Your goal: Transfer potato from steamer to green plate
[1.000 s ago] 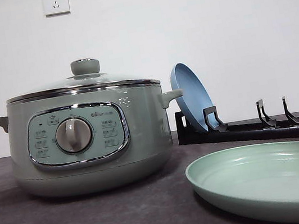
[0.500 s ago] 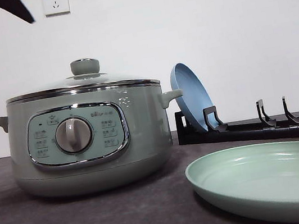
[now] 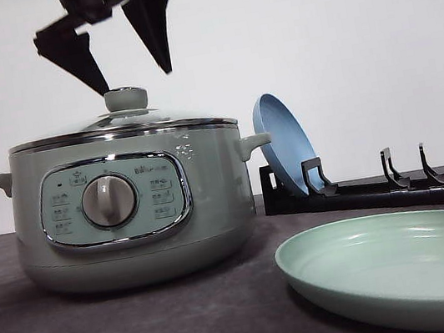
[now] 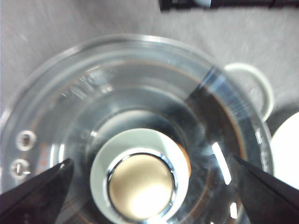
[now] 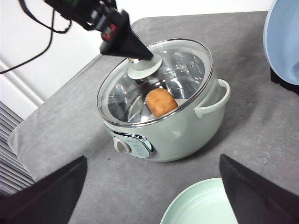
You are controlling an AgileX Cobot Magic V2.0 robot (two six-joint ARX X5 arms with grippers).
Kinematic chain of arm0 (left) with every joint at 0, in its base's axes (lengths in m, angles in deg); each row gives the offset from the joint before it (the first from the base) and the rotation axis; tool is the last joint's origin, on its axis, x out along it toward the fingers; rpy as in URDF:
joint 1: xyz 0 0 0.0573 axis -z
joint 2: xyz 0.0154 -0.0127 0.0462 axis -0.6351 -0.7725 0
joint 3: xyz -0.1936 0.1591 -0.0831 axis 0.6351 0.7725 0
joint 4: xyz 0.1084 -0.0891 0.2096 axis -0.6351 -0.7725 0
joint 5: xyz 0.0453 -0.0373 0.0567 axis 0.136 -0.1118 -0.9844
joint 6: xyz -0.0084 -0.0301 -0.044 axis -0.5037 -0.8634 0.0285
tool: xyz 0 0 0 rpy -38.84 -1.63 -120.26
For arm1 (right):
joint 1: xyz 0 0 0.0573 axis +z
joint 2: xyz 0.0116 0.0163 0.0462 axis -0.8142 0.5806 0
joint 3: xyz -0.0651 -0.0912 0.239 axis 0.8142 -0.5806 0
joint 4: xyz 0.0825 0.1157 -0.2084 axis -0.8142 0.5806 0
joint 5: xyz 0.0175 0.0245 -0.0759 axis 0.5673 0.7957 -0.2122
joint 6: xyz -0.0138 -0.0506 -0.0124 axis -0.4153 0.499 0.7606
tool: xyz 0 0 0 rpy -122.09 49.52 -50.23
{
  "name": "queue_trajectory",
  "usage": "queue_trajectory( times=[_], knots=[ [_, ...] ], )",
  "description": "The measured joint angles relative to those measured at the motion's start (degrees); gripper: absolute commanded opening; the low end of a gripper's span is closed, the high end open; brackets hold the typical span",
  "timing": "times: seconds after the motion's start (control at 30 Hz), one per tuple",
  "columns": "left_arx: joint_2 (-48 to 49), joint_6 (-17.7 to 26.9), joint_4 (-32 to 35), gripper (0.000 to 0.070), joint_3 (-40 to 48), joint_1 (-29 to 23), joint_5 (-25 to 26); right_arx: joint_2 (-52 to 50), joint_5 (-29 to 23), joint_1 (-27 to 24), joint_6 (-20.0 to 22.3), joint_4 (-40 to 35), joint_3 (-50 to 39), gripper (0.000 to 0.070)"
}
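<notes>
The steamer (image 3: pixel 127 207) stands on the left of the grey table with its glass lid (image 5: pixel 159 79) on. Through the glass, the orange-brown potato (image 5: pixel 161 101) lies inside; a sliver of the potato (image 4: pixel 184 158) also peeks out beside the lid knob (image 4: pixel 140 179). My left gripper (image 3: pixel 132 79) hangs open just above the green lid knob (image 3: pixel 126 99), one finger on each side, touching nothing. The green plate (image 3: pixel 406 264) lies empty at the front right. My right gripper (image 5: pixel 153 157) is open, high above the table, looking down at the steamer (image 5: pixel 163 121).
A blue plate (image 3: pixel 287 152) stands on edge in a black dish rack (image 3: pixel 378 188) behind the green plate. The steamer's side handle (image 4: pixel 254 86) points toward the rack. Wall sockets sit high on the white wall. A black cable (image 5: pixel 42 32) trails from the left arm.
The left gripper has come down from the top of the front view to just above the lid knob. The right arm's dark tip at the top right has left that view.
</notes>
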Motion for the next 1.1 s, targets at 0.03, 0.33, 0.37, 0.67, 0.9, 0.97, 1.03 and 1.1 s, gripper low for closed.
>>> queue_trajectory(
  times=[0.03, 0.33, 0.37, 0.67, 0.9, 0.97, 1.03, 1.1],
  knots=[
    [-0.44, 0.0, -0.1, 0.07, 0.0, 0.01, -0.07, 0.0, 0.0, 0.0, 0.0, 0.01, 0.0, 0.0573],
    [-1.41, -0.02, -1.12, 0.0696, -0.11, 0.07, -2.03, 0.0, -0.02, 0.0, 0.02, 0.01, 0.0, 0.0573],
    [-1.41, -0.02, -1.48, 0.0687, -0.11, 0.07, -2.03, 0.0, -0.02, 0.0, 0.02, 0.01, 0.0, 0.0573],
    [-1.41, -0.04, -1.9, 0.0433, -0.11, 0.07, -2.05, 0.0, -0.11, 0.0, 0.02, 0.03, 0.0, 0.0573],
    [-1.41, 0.08, -1.88, 0.0092, -0.17, 0.07, -2.28, 0.0, -0.13, 0.0, 0.02, 0.01, 0.0, 0.0573],
    [-1.41, 0.27, -1.92, 0.0009, -0.22, 0.07, -2.31, 0.0, -0.13, 0.0, 0.02, 0.03, 0.0, 0.0573],
    [-1.41, 0.39, -1.95, 0.0003, -0.27, 0.07, -2.3, 0.0, -0.13, 0.0, 0.02, 0.01, 0.0, 0.0573],
    [-1.41, 0.4, -1.95, 0.0003, -0.28, 0.07, -2.29, 0.0, -0.13, 0.0, 0.02, 0.01, 0.0, 0.0573]
  ],
)
